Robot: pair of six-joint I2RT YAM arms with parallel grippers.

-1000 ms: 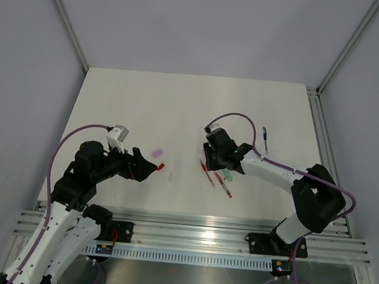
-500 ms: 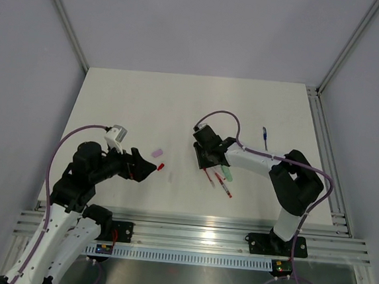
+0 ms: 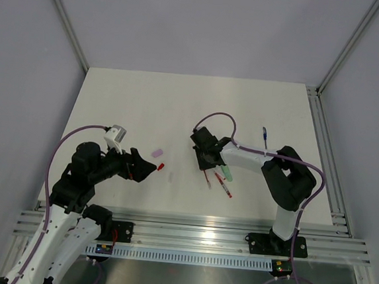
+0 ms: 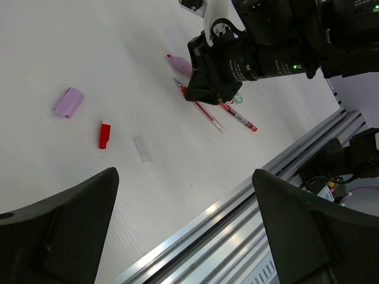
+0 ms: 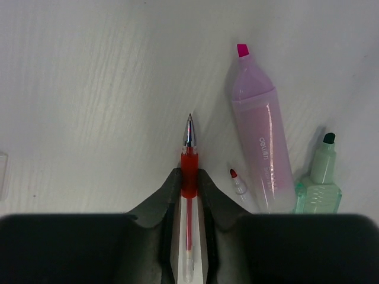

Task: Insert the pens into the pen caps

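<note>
In the right wrist view a red pen [image 5: 189,155] lies on the table, and my right gripper [image 5: 189,179] is shut on its red grip, metal tip pointing ahead. Beside it lie a pink highlighter pen [image 5: 260,148], a pale green pen [image 5: 320,177] and a second red pen [image 5: 237,180]. From above, the right gripper [image 3: 205,158] covers the pen's front and its tail [image 3: 207,177] sticks out. A pink cap [image 3: 156,152] and red cap [image 3: 161,167] lie near my left gripper [image 3: 150,170], which stands open and empty above the table. A blue pen [image 3: 265,135] lies far right.
A clear cap [image 4: 142,148] lies next to the red cap [image 4: 104,135] and the pink cap [image 4: 68,102]. An aluminium rail [image 3: 196,219] runs along the table's near edge. Purple cables loop over both arms.
My right gripper has shifted left along the table to the red pen and its jaws have narrowed onto the pen's grip. The left arm has not moved.
</note>
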